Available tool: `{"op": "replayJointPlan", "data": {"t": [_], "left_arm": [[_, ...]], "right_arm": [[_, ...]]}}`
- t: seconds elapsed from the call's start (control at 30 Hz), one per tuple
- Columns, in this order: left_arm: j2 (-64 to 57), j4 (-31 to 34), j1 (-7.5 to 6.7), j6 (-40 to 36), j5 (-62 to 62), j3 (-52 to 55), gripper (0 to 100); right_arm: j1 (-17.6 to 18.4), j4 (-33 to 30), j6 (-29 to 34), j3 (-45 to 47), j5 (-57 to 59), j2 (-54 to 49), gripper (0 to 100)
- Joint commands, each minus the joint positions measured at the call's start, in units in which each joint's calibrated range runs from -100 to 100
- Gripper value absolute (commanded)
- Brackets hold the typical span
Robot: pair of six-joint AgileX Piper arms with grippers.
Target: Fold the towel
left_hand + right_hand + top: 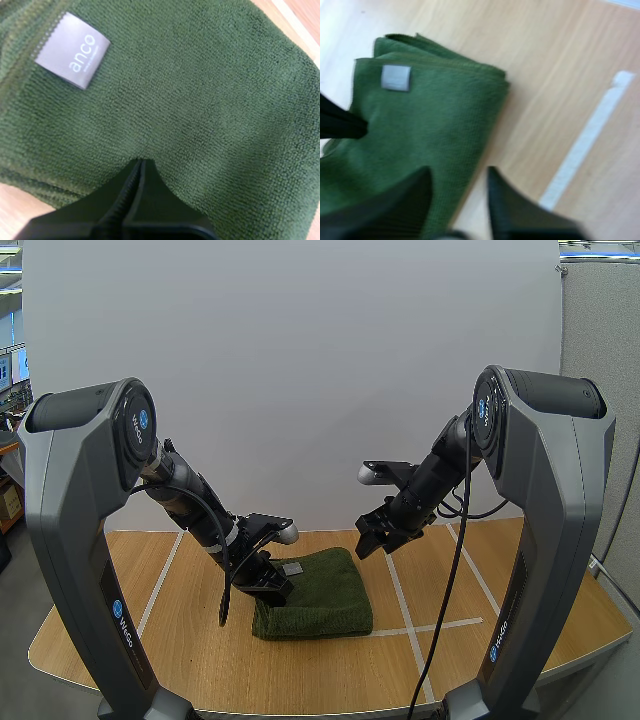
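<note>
A: Where was the towel at that moment?
B: The green towel (315, 592) lay near the middle of the tabletop (480, 660), a little toward its left edge. It was doubled into a thick pad, with several layers showing along one side and a grey label (73, 50) facing up.
A: And the claws?
B: The left claw (141, 162) was closed on nothing, its fingers together as one dark wedge, with the tip down on the cloth not far from the label. The right claw (459, 175) was open and empty. It hung over the towel's right side, near the white tape line (590, 150), and was not touching the cloth.
A: So which step was that?
B: I judged the folding to be near its end. The left tip looked to be pressing the pad flat rather than gripping it.
A: What did the next move call for?
B: Probably bringing the right claw down to close on the towel while the left stayed in place. If one more fold was wanted, the right claw had to pinch the towel's right edge while the left held it steady. Catching every layer would have been the tricky part.
</note>
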Motion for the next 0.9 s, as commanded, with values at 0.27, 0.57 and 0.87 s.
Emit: {"op": "replayJointPlan", "data": {"t": [0.27, 0.57, 0.87], "left_arm": [[-0.6, -1.8, -0.23, 0.6, -3.9, 0.3, 0], [-0.6, -2.5, -0.23, 0.6, -4.3, 0.3, 0], [-0.6, -3.3, -2.17, 0.6, -6.6, 0.3, 0]], "right_arm": [[1.1, 10.7, -4.4, 4.2, 4.4, -0.9, 0], [3.3, 10.9, -6.0, 7.9, -4.4, 2.6, 0], [3.3, 7.4, -6.0, 8.8, -11.9, 4.7, 0]]}}
